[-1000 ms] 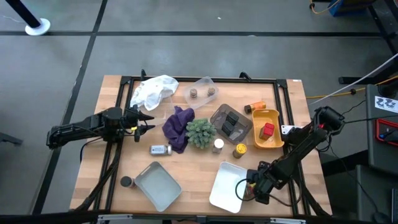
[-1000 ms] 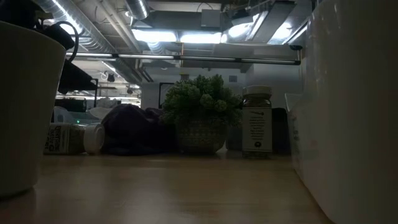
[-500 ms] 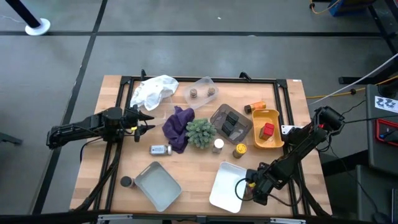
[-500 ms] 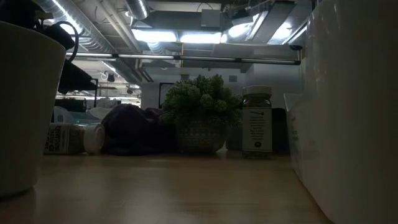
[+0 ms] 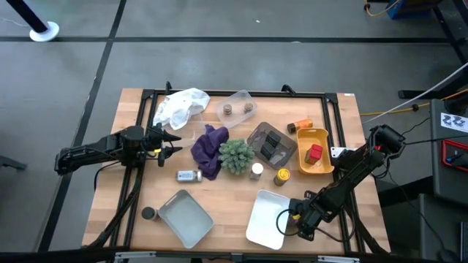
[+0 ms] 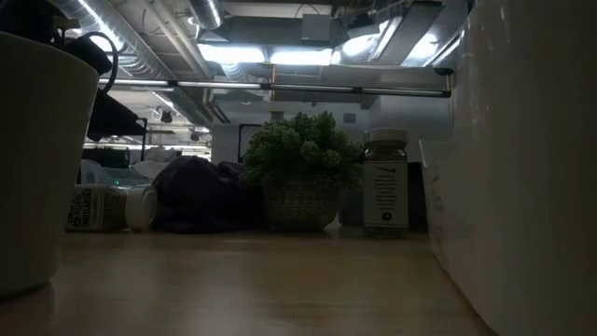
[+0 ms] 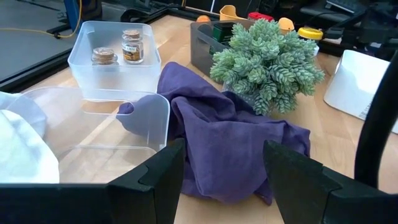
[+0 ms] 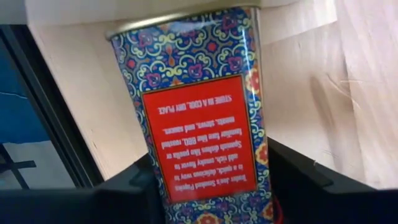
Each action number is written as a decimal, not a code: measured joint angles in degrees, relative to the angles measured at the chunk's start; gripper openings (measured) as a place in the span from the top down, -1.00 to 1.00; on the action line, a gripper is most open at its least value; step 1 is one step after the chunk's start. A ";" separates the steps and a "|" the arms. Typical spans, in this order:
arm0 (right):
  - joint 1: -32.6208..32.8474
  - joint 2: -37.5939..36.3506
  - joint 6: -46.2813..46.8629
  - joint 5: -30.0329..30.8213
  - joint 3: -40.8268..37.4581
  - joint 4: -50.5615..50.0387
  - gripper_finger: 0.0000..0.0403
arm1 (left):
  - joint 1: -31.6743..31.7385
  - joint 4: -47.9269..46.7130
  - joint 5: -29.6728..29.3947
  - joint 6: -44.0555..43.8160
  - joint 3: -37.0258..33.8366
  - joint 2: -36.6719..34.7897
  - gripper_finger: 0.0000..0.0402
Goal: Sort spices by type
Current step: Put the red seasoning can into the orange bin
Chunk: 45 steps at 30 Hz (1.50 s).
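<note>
The spices stand scattered: two brown-capped jars (image 5: 238,109) in a clear tub, dark tins (image 5: 272,145) in a grey bin, a red tin (image 5: 314,153) in a yellow bin, an orange jar (image 5: 300,126), a white-capped jar (image 5: 257,170), a yellow-capped jar (image 5: 282,176), a jar lying on its side (image 5: 188,175) and a black-capped jar (image 5: 149,214). My right gripper (image 5: 291,219), at the near right beside a white tray (image 5: 265,219), is shut on a patterned tin (image 8: 199,124). My left gripper (image 5: 174,143) hovers open, left of the purple cloth (image 5: 210,150). My right gripper pinches the patterned tin with the red label between its two fingers (image 8: 134,186), by the tin's lower body (image 8: 205,186). The fingers point nearly straight down. The tin's far end (image 8: 180,22) reaches the white tray's wall; whether the two touch, I cannot tell.
A spiky green plant (image 5: 236,155) stands mid-table beside the purple cloth. A crumpled white bag (image 5: 181,106) lies at the far left, with a clear tub (image 7: 87,130) just ahead of my left gripper. A light grey tray (image 5: 185,218) sits near left.
In the low view the right-hand white tray's wall has crept a little toward the table's left. Both arms have otherwise stayed where they were.
</note>
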 joint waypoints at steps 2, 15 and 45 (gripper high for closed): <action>0.00 -0.02 0.06 -0.36 0.00 0.00 -0.02 | 0.00 0.01 -0.01 0.21 0.00 0.00 0.00; -0.42 -0.04 -0.10 -8.59 7.49 -14.07 -0.03 | 0.00 0.00 -0.02 0.18 0.00 0.00 0.00; -22.84 -0.09 -37.56 7.78 34.71 -46.88 -0.03 | 0.01 17.55 -0.07 4.93 -0.11 0.00 0.00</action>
